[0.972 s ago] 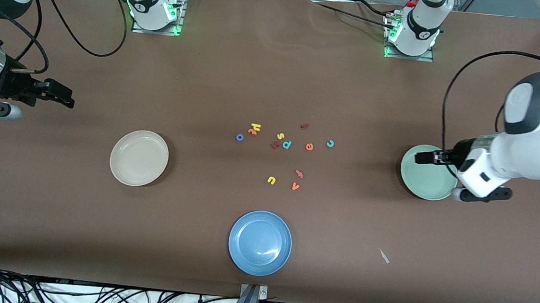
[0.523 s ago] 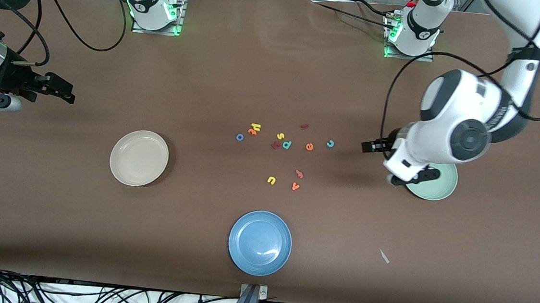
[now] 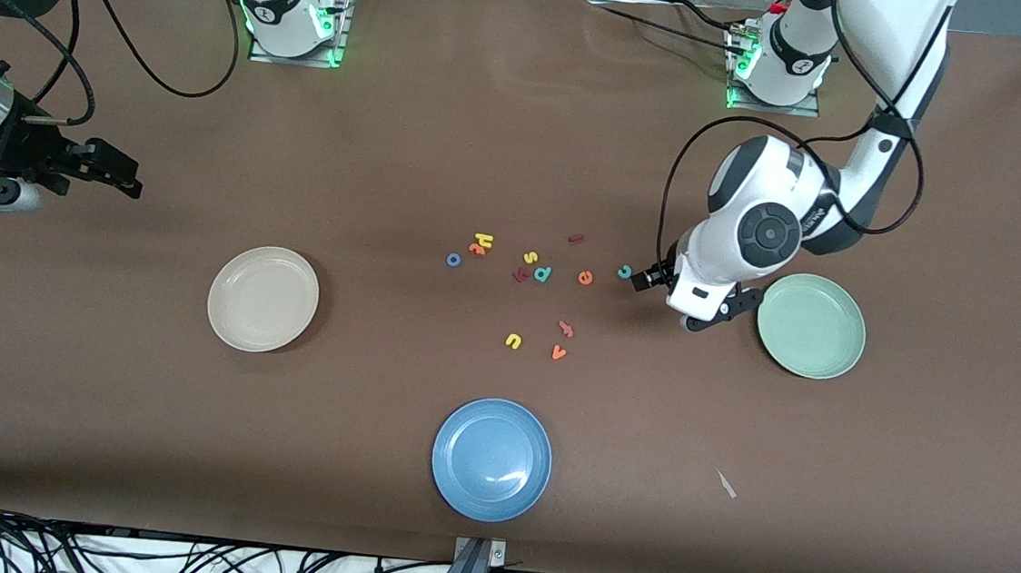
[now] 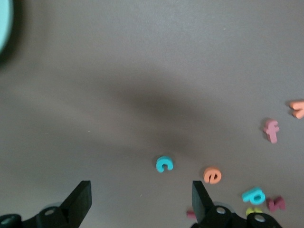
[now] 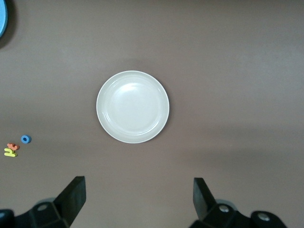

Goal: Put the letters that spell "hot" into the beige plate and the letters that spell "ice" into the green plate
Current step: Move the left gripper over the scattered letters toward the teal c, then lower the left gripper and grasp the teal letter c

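Three plates empty. Left claw point(image 3: 641, 281), fingers spread wide, hovers by teal c point(image 3: 625, 272), at 9 o'clock of green plate point(image 3: 842, 358). Next: descend, pinch c. Right claw point(image 3: 109, 175) waits, released.

Beige plate point(image 3: 263, 299): round, shallow, empty, toward right arm's end of bench.
Green plate point(image 3: 812, 326): mint, empty, toward left arm's end.
Loose between plates, flat on bench: yellow h point(image 3: 483, 240), blue o point(image 3: 453, 260), orange t point(image 3: 477, 249), maroon i point(image 3: 576, 238), teal c point(image 3: 625, 272), orange e point(image 3: 585, 278).
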